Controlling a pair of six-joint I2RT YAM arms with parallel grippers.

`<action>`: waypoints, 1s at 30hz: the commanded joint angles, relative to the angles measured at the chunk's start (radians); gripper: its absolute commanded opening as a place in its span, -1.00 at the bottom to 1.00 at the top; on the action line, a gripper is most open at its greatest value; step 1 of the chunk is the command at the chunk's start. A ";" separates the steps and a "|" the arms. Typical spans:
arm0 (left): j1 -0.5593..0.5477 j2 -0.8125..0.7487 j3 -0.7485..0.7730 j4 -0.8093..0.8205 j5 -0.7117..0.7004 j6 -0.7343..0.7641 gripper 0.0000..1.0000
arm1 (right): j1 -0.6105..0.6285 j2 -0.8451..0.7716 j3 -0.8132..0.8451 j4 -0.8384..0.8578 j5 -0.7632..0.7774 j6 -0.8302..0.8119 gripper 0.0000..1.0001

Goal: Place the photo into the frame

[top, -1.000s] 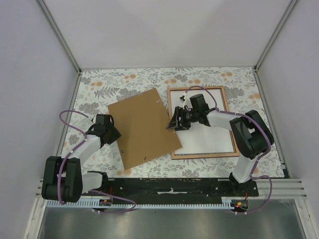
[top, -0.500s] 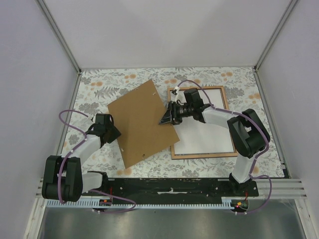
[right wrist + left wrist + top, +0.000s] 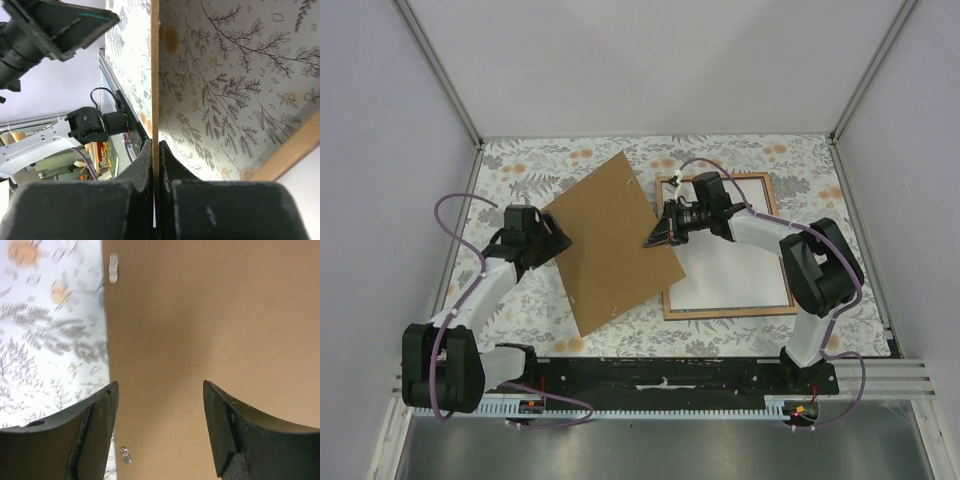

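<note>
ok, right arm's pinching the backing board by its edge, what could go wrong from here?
1. The right gripper holds the backing board only by a thin edge; the board could pivot or slip out.
2. The left gripper hangs open over the board's left edge; that side is ungripped.
3. The board's near corner overlaps the frame; dragging it could nudge the frame or the white sheet inside.

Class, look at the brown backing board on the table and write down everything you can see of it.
The backing board is a thin, plain brown rectangle, apparently fibreboard, with small metal clips along its left edge. It is turned askew to the table edges, its right corner overlapping the frame. The right gripper is shut on its right edge; the open left gripper is at its left edge, contact unclear.
</note>
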 commanded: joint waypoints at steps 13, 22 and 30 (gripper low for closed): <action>0.101 0.100 0.161 0.316 0.726 -0.061 0.61 | -0.295 -0.414 -0.118 0.083 -0.200 0.082 -1.00; 0.101 0.201 0.139 0.610 0.901 -0.196 0.53 | -0.337 -0.483 -0.170 0.138 -0.270 0.146 -1.00; 0.098 0.249 0.038 1.098 1.030 -0.521 0.25 | -0.360 -0.472 -0.230 0.325 -0.362 0.295 -1.00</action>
